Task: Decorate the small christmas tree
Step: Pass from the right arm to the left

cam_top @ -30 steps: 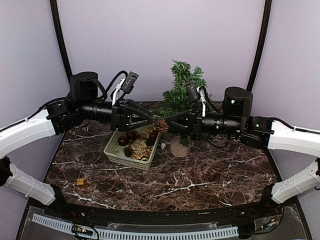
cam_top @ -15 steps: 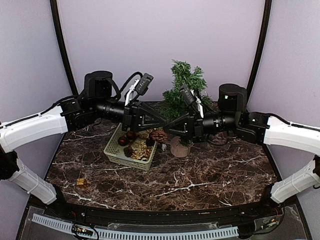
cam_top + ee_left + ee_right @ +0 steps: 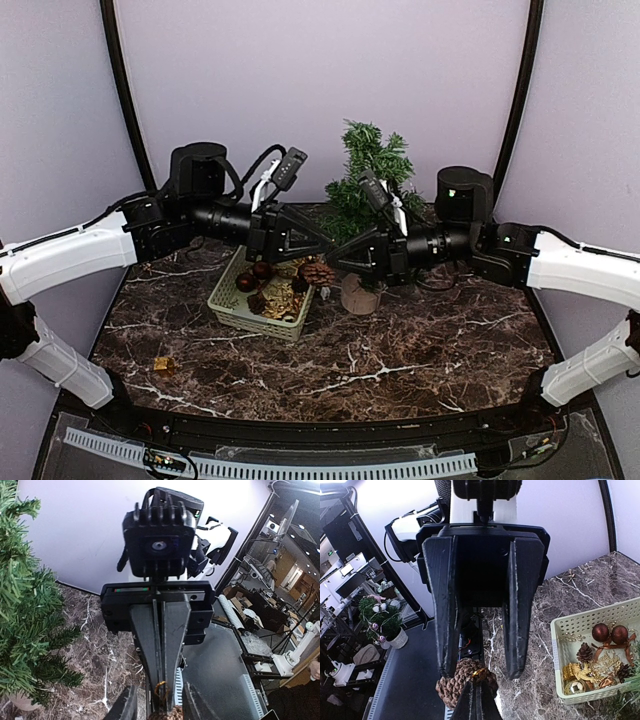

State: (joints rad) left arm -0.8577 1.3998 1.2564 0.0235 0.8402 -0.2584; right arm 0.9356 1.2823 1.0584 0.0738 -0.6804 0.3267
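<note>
The small christmas tree (image 3: 370, 170) stands at the back centre in a tan wooden base (image 3: 358, 296); its branches fill the left of the left wrist view (image 3: 25, 605). The two grippers meet tip to tip in front of it. My right gripper (image 3: 338, 258) (image 3: 477, 702) is shut on the gold loop (image 3: 481, 674) of a brown pine cone (image 3: 318, 272) (image 3: 457, 685), which hangs below its tips. My left gripper (image 3: 322, 247) (image 3: 160, 702) is open, with one finger on each side of the pine cone and the right gripper's tips.
A pale green basket (image 3: 225, 300) (image 3: 585, 621) left of the tree holds dark red balls, gold ornaments and pine cones. A small gold item (image 3: 163, 366) lies on the marble table at front left. Both arms span the table's middle.
Both arms have swung inward and their grippers have closed up tip to tip. The pine cone now hangs lower, just above the basket's right end.
</note>
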